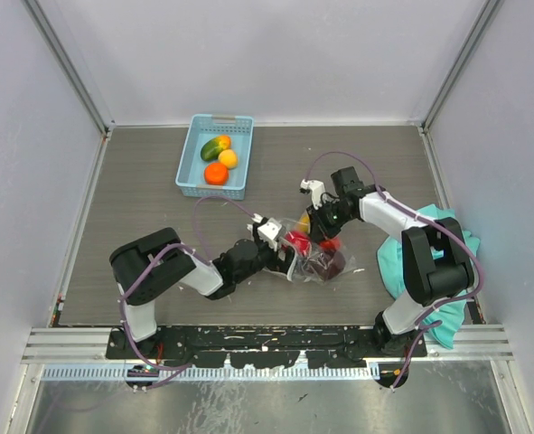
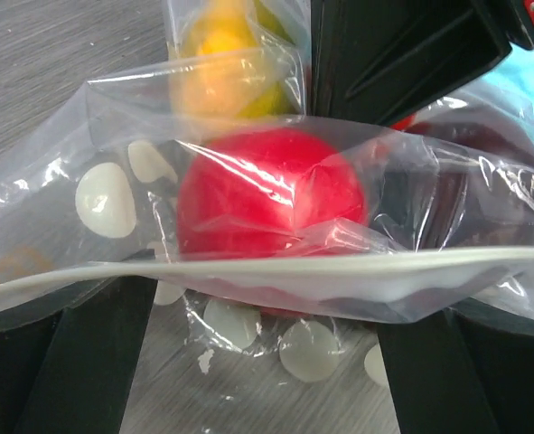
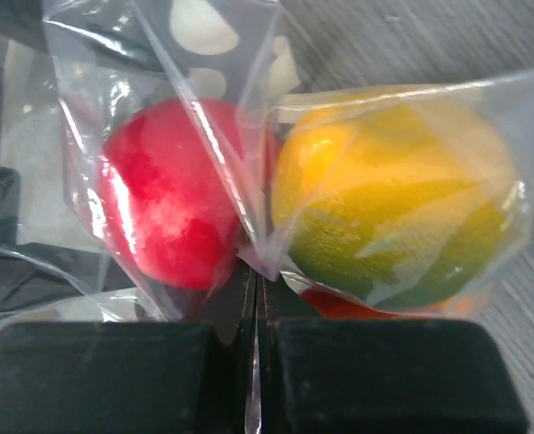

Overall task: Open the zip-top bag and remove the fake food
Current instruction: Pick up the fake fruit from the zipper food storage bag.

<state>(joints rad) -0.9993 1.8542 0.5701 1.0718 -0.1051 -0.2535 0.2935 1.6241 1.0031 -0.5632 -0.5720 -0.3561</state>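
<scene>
From above, the clear, white-dotted zip-top plastic bag (image 1: pixel 319 262) lies on the grey wood-grain table (image 1: pixel 140 208) between the left gripper (image 1: pixel 287 246) and the right gripper (image 1: pixel 324 230), with glossy plastic fake food (image 1: pixel 298 242) inside.

In the left wrist view, the left gripper (image 2: pixel 257 312) is spread wide, and the bag's zip edge lies across the gap.

In the right wrist view, the right gripper (image 3: pixel 256 348) is pressed together, pinching a fold of bag film beside a red ball (image 3: pixel 172 194).

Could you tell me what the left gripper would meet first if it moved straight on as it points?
Most likely the zip-top bag, whose rim crosses before the left gripper; the red fruit sits just behind the film, though depth is unclear.
</scene>
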